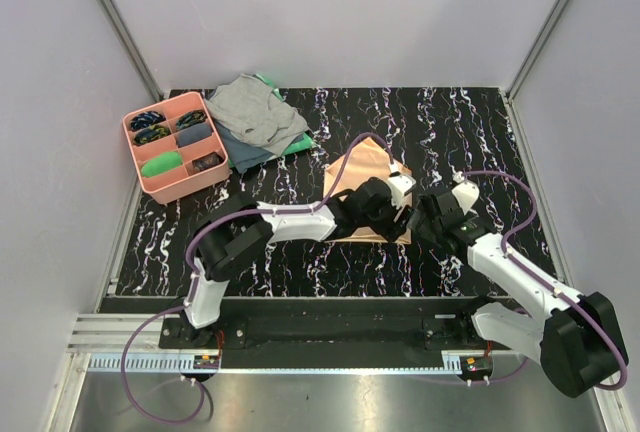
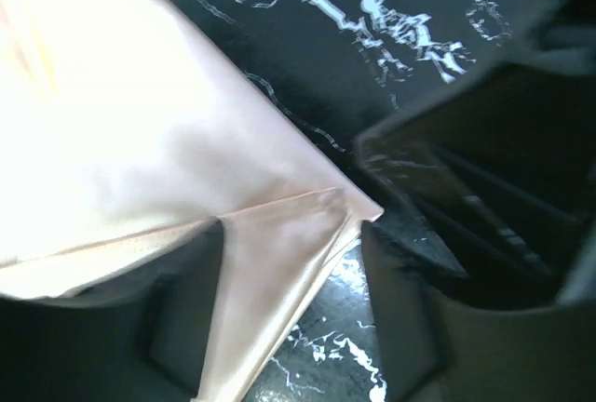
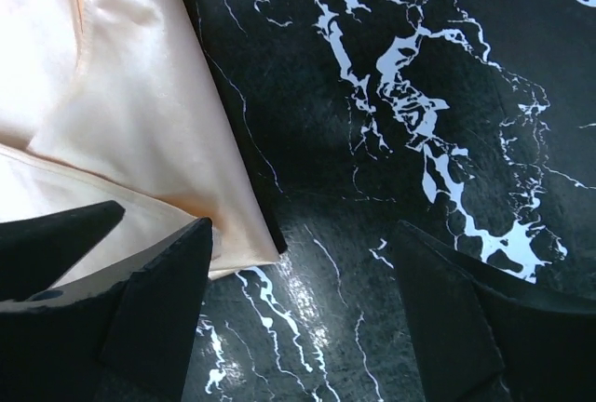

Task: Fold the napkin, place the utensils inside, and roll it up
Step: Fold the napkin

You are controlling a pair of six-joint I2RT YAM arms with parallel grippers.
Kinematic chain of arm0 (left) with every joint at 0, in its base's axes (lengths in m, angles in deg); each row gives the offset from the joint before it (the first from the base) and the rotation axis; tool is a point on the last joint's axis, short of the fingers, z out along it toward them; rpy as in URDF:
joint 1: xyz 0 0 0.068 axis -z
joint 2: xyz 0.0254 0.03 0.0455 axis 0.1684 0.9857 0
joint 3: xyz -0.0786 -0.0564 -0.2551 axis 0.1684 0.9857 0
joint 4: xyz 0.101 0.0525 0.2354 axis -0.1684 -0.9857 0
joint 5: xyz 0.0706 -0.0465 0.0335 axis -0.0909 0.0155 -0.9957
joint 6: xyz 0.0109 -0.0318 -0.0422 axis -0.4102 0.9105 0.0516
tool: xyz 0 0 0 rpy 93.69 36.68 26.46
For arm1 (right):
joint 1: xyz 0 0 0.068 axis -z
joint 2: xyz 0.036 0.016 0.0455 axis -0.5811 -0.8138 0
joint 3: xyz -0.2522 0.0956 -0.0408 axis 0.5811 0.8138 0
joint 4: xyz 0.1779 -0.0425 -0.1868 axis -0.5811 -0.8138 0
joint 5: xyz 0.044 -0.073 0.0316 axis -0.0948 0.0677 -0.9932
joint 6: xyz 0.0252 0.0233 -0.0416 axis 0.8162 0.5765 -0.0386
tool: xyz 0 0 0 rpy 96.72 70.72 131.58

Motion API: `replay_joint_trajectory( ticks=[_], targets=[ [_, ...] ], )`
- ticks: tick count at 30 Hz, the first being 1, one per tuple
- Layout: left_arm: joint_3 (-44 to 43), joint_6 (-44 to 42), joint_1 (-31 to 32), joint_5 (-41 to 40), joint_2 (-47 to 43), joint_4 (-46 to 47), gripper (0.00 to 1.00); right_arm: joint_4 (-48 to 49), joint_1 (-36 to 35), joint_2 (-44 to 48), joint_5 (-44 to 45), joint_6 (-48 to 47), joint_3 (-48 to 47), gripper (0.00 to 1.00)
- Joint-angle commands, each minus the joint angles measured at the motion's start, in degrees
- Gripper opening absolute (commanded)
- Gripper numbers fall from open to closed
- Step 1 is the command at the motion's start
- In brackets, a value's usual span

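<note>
The napkin [image 1: 358, 167] lies flat around the middle of the black marbled table [image 1: 480, 132], its layers overlapping at the corner that points toward the near edge. The left gripper [image 2: 303, 328] hangs over that corner with its fingers released and spread, one over the cloth and the other over bare table, gripping nothing. The right gripper [image 3: 298, 318] sits just beside it on the right, also spread wide and empty, its left finger [image 3: 154, 314] over the napkin's edge. A pink tray [image 1: 190, 188] and a grey cloth [image 1: 255, 112] sit toward the far left corner.
</note>
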Motion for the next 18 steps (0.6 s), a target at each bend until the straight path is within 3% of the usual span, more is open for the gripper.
replay_joint_trajectory(
  ticks=[1,7,13,18],
  targets=[
    [1.11,1.5,2.32,4.38,-4.65,4.18,0.77,3.59,-0.24,0.2,0.36,1.85,-2.8,0.87],
    [4.8,4.39,2.24,4.56,-10.8,5.5,0.95,3.15,0.73,1.16,-1.84,0.1,-3.77,0.87],
    [14.29,9.22,0.92,-2.36,-20.37,5.24,0.99,4.81,0.99,0.99,-9.56,-3.85,-2.01,0.91],
    [19.65,16.08,-4.61,-8.79,-27.5,-0.99,0.99,8.15,1.0,0.2,-15.19,-4.3,0.71,0.91]
  ],
)
